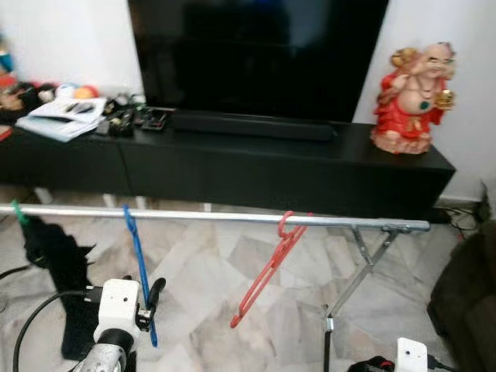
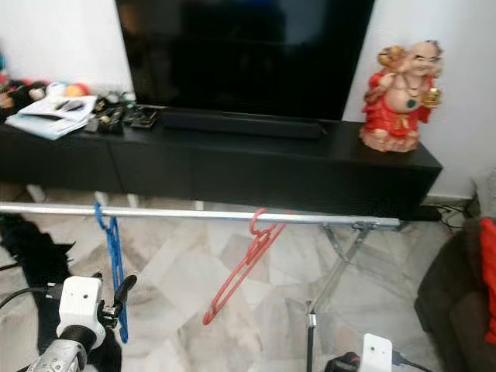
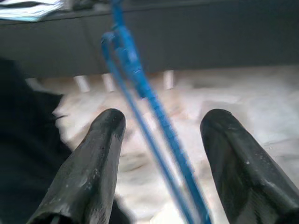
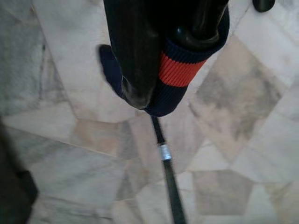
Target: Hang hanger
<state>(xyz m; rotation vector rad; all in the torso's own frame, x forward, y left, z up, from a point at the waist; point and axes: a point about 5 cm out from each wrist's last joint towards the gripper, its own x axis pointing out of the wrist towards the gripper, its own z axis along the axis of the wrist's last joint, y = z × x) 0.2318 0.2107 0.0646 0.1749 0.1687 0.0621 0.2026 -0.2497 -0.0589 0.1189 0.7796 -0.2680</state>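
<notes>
A blue hanger [image 1: 141,267] hangs by its hook on the silver rail [image 1: 232,216] toward the left. My left gripper [image 3: 161,126] is open, one finger on each side of the hanger's lower bars, with no clear contact. It sits low on the hanger in the left eye view, left gripper [image 1: 149,299]. A red hanger [image 1: 267,270] hangs tilted further right on the rail. My right gripper [image 4: 163,70] points at the floor, shut on a navy cloth with a red stripe [image 4: 180,70].
A black garment [image 1: 54,263] hangs on a green hanger at the rail's left end. The rack's folding leg [image 1: 364,267] stands at right. Behind are a black TV console [image 1: 256,167], a TV, a red statue [image 1: 413,97] and papers [image 1: 62,116]. A dark sofa [image 1: 465,302] is at right.
</notes>
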